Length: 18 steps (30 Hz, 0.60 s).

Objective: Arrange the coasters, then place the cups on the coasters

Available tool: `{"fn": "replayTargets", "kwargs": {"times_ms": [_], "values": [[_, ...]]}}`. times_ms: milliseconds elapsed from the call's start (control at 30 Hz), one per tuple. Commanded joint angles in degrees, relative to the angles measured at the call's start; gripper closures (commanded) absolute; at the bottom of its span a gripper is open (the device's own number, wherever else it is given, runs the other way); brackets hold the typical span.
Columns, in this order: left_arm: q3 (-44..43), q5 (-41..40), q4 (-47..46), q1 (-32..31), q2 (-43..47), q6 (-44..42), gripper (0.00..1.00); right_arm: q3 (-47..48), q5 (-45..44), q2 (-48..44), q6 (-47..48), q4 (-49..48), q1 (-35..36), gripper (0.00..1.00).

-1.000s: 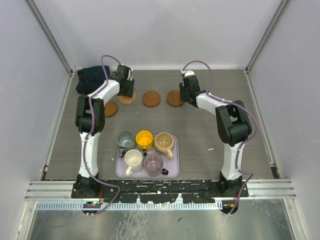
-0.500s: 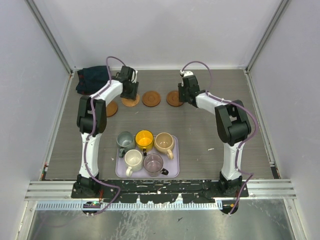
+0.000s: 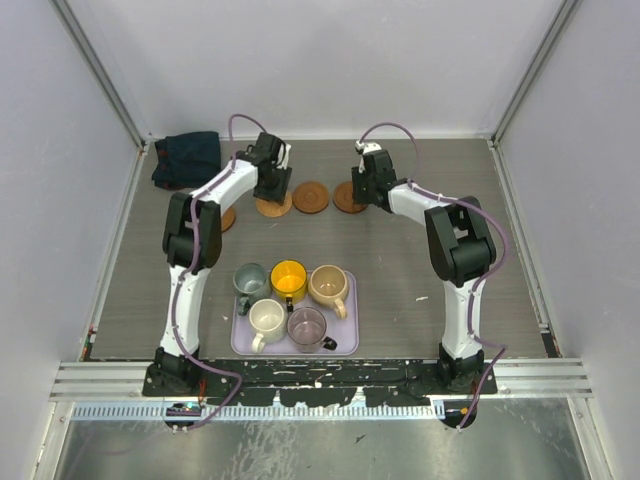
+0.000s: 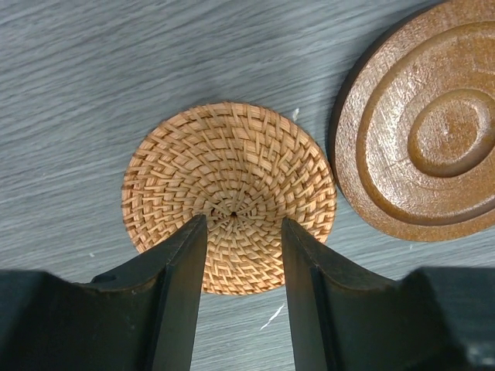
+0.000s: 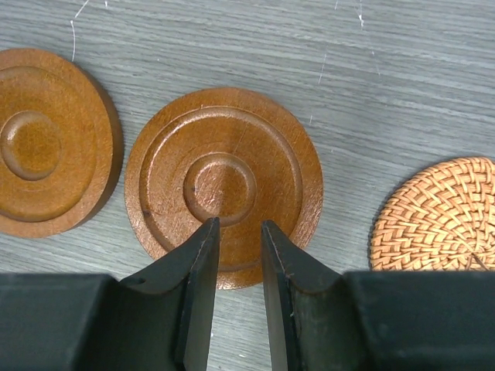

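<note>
Cups (image 3: 289,280) are counted: five on the tray (image 3: 347,332). Four coasters (image 3: 311,196) are seen from above. Left gripper (image 4: 244,224) and right gripper (image 5: 240,226) are held part open, nothing pinched.

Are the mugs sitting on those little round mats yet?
No, off them. All five mugs stand on the purple tray; the mats lie farther back with no mug on them.
</note>
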State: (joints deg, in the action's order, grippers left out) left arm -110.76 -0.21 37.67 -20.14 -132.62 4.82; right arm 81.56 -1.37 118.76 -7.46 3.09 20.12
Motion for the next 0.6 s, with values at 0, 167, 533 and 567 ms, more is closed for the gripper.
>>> {"fn": "replayTargets", "kwargs": {"times_ms": [0,167,533,567], "values": [[-4.2,2.3,2.3,-1.4,-2.4,-0.8,0.55,2.7,1.0,0.0,0.0,-0.9,-0.1,0.66],[-7.9,2.4,3.6,-2.1,-4.5,-0.7,0.55,3.0,1.4,0.6,0.2,-0.7,-0.1,0.66],[-10.0,0.3,3.9,-2.0,-5.7,-0.8,0.54,3.9,0.0,2.7,0.7,1.0,-0.1,0.66],[-10.4,0.3,4.1,-1.9,-5.9,-0.7,0.54,4.1,0.0,3.0,0.8,1.2,-0.1,0.66]]}}
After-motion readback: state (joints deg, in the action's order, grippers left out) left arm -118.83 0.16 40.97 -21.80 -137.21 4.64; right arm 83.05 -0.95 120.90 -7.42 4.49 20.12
